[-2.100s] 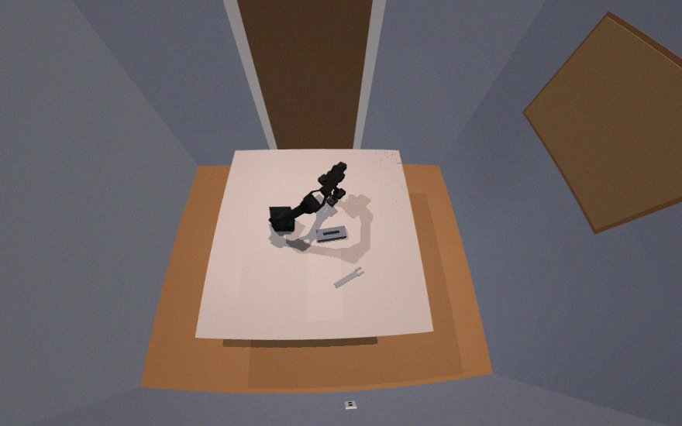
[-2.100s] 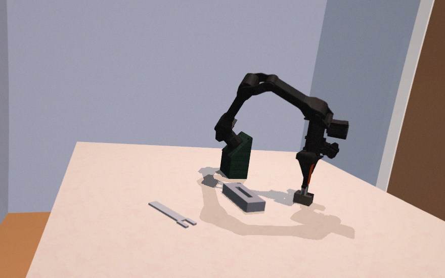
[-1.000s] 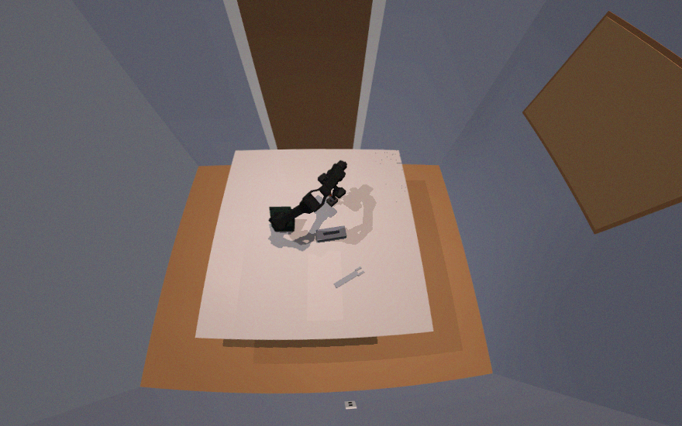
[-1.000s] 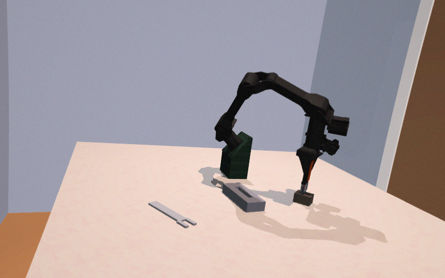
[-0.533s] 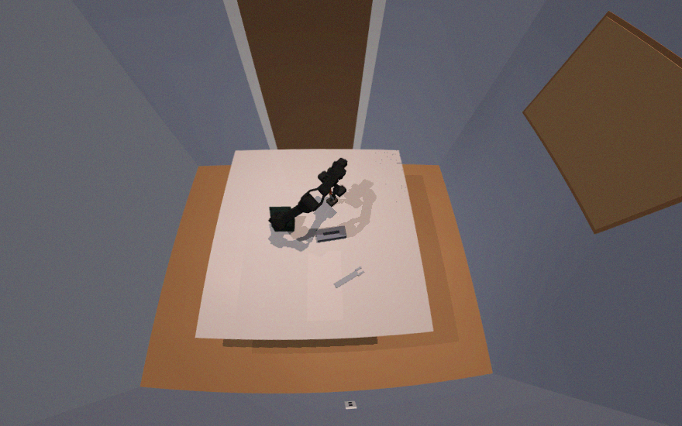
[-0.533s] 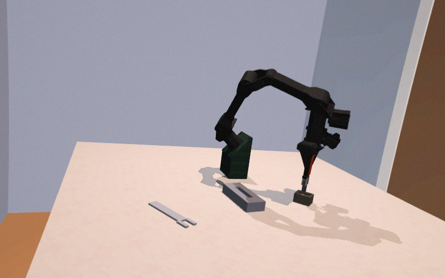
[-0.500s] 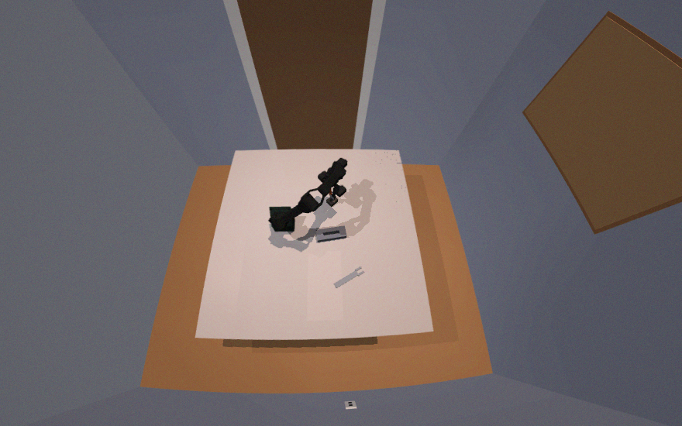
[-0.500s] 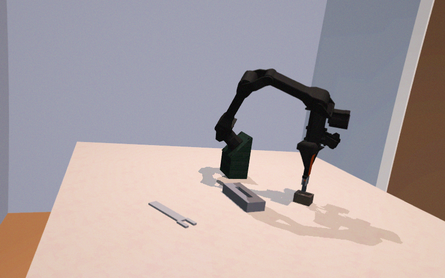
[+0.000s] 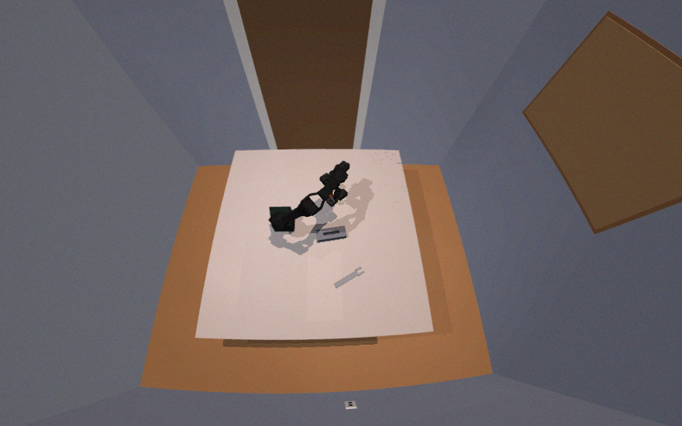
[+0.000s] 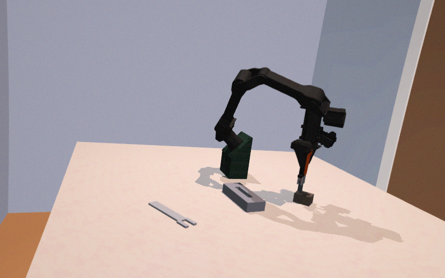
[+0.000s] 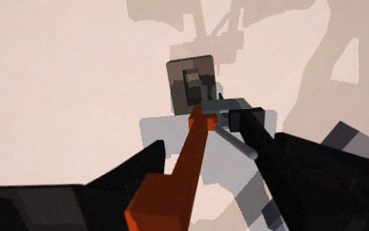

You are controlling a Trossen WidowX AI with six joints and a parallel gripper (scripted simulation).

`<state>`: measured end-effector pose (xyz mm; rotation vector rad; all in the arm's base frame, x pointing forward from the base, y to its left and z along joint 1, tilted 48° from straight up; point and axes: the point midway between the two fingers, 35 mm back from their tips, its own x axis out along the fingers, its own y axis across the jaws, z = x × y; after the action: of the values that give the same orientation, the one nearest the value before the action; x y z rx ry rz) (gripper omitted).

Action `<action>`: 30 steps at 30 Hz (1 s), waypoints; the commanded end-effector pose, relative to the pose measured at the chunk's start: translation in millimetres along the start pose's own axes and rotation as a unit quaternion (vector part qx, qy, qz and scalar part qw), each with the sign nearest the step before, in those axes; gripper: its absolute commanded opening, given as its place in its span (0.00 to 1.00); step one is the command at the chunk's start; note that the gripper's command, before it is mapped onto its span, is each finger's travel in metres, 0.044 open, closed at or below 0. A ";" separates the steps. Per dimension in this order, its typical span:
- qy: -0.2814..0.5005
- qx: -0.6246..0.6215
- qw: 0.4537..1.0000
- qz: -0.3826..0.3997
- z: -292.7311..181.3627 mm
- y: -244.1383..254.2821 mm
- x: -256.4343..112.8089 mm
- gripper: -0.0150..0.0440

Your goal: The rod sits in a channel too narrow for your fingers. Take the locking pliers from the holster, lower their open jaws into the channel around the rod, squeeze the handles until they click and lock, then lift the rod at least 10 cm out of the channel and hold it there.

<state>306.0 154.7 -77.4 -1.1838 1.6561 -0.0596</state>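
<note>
pincer: As I read it, grasping the locking pliers, its fingers [image 10: 305,167] part-open around the tool's body.
locking pliers [image 10: 300,188] [image 11: 225,105]: Upright under the pincer [image 9: 332,197] [image 10: 301,179] [image 11: 218,143], tip down at the holster [image 9: 330,201] [image 10: 303,199] [image 11: 179,94]. I can't tell whether the tip has fully cleared it.
channel block [image 9: 341,230] [image 10: 233,194] [image 11: 358,144]: Well apart from the holster; from the pincer it lies toward the tabletop [image 9: 271,301] [image 10: 115,242] [image 11: 84,84] edge opposite the doorway. Its slot runs roughly parallel to that edge, slightly askew.
rod: Should be in that slot; I can't make it out.
forked bar [image 9: 346,278] [image 10: 167,211]: Beyond the block, nearer that same edge, untouched.
next move: I'd raise the pliers clear, carry them over the block and turn the jaws to suit the slot.
risk: Dragging sideways too low could catch the holster; squeezing early could lock the jaws empty.
</note>
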 end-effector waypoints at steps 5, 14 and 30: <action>-0.004 0.017 1.000 -0.002 -6.1 -12.1 -4.9 0.79; -0.005 0.035 0.999 -0.002 -13.3 -25.2 -6.7 0.79; -0.007 0.067 0.998 -0.001 -27.3 -47.6 -9.1 0.79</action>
<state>316.0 124.9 -38.1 -1.0877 1.6255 -0.1512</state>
